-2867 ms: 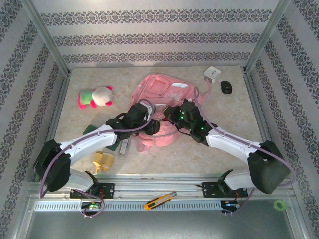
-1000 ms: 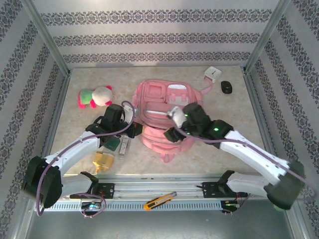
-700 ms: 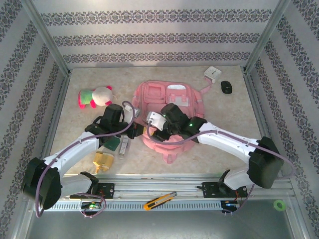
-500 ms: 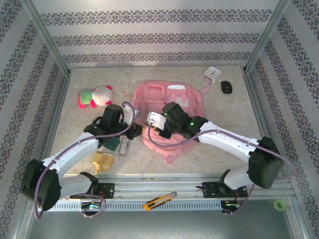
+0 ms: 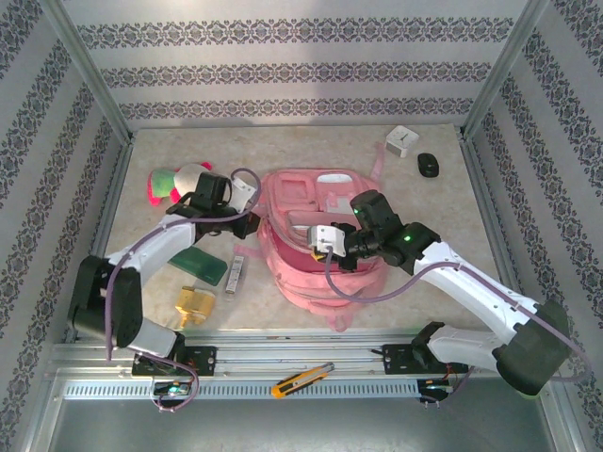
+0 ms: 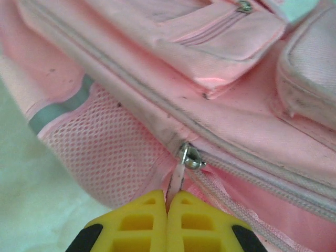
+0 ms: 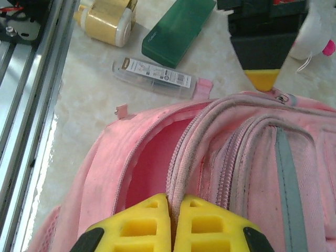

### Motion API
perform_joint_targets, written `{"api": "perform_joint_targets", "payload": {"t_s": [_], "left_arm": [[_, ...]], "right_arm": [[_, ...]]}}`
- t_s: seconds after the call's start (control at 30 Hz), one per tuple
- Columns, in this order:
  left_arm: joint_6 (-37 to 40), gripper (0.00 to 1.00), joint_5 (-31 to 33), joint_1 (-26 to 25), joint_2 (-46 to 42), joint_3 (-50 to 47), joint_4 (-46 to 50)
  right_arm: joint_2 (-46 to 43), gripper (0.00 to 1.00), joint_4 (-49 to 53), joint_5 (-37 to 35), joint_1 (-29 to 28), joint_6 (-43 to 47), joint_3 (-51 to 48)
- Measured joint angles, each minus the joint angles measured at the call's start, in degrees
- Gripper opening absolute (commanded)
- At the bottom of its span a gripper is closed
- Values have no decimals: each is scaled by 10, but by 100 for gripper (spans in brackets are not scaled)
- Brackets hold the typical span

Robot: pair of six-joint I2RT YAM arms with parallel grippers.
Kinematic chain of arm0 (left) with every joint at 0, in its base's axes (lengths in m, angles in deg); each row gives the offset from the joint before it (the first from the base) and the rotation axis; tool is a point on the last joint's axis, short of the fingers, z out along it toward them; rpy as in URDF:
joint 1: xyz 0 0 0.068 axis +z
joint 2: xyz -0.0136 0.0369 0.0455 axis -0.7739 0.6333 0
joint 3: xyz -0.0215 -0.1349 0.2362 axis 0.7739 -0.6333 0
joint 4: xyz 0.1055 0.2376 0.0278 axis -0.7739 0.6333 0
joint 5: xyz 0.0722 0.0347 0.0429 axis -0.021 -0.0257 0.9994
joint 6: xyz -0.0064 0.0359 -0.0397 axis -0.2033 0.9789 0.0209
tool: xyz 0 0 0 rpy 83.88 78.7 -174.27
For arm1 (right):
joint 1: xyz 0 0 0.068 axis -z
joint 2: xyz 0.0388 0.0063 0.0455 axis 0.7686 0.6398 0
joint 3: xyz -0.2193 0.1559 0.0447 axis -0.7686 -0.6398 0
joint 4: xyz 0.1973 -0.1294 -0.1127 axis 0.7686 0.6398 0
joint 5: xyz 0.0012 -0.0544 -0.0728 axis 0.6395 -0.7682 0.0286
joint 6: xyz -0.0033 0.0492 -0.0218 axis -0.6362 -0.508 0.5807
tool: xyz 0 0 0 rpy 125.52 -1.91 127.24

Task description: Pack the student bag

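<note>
Left wrist view has left gripper (image 6: 167, 196) clamped on the zip pull (image 6: 180, 176) of the student bag (image 6: 121, 142), right wrist view has right gripper clamped on its zipper edge (image 7: 178, 157).

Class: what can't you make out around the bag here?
Inside student bag: right wrist view, rim hides it.
Clear case label: right wrist view, too small.
Plush toy: top view, left arm covers part.
End of zip pull: left wrist view, hidden inside shut left gripper.
</note>
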Motion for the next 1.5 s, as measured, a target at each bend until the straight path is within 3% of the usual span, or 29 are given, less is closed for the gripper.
{"api": "perform_joint_targets", "payload": {"t_s": [0.07, 0.2, 0.3, 0.47, 0.63, 0.83, 1.0, 1.13, 1.33, 1.5], "left_arm": [[8, 4, -5, -1, 23, 15, -4], [3, 35, 2, 1, 34, 25, -12], [-23, 52, 33, 15, 26, 30, -23], [-100, 66, 90, 21, -55, 30, 0], [-215, 70, 170, 29, -157, 30, 70], [-335, 72, 216, 79, -183, -11, 154], [-434, 77, 250, 119, -191, -78, 205], [-500, 86, 282, 138, -204, -107, 213], [-566, 95, 315, 157, -157, -111, 212], [-579, 100, 324, 161, -62, -100, 219]], "right_arm": [[0, 0, 0, 2, 6, 3, -3], [0, 0, -2, 16, 26, 5, -3], [10, 0, 3, 30, 36, 13, -1], [78, 0, 4, 41, 37, 32, 33], [163, 0, -6, 42, 47, 48, 91], [232, 0, -19, 36, 64, 46, 158], [239, 0, -22, 24, 67, -67, 199], [239, 0, -35, 24, 63, -160, 206], [239, 0, -57, 21, 35, -233, 193], [240, 0, -71, 23, 21, -259, 193]]}}
